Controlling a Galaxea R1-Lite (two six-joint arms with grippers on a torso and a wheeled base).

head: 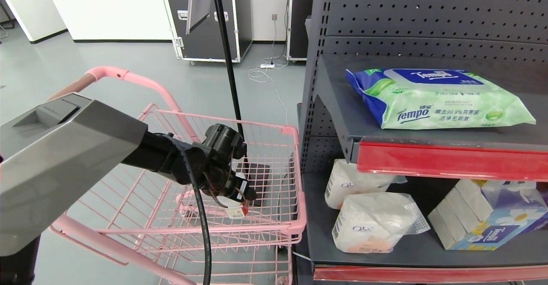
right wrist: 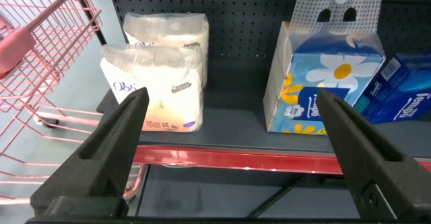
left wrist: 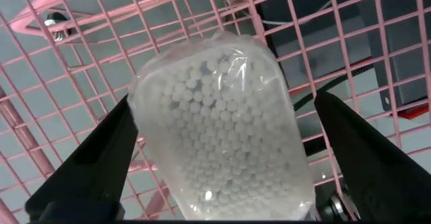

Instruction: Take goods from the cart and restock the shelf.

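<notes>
A clear bag of white cotton swabs (left wrist: 222,123) lies in the pink wire cart (head: 299,216). My left gripper (left wrist: 222,99) is open around it, one finger (left wrist: 101,157) on each side, close to the bag's edges. In the head view the left gripper (head: 242,197) is low inside the cart, over the bag (head: 234,211) and its red label. My right gripper (right wrist: 229,96) is open and holds nothing. It faces the lower shelf (right wrist: 242,133), between white tissue packs (right wrist: 161,83) and a blue flowered tissue pack (right wrist: 330,69).
The grey shelf unit (head: 338,118) stands right of the cart. A green wet-wipes pack (head: 436,99) lies on its upper board. Below are two white tissue packs (head: 372,221) and a blue tissue bundle (head: 492,221). A black stand pole (head: 227,54) rises behind the cart.
</notes>
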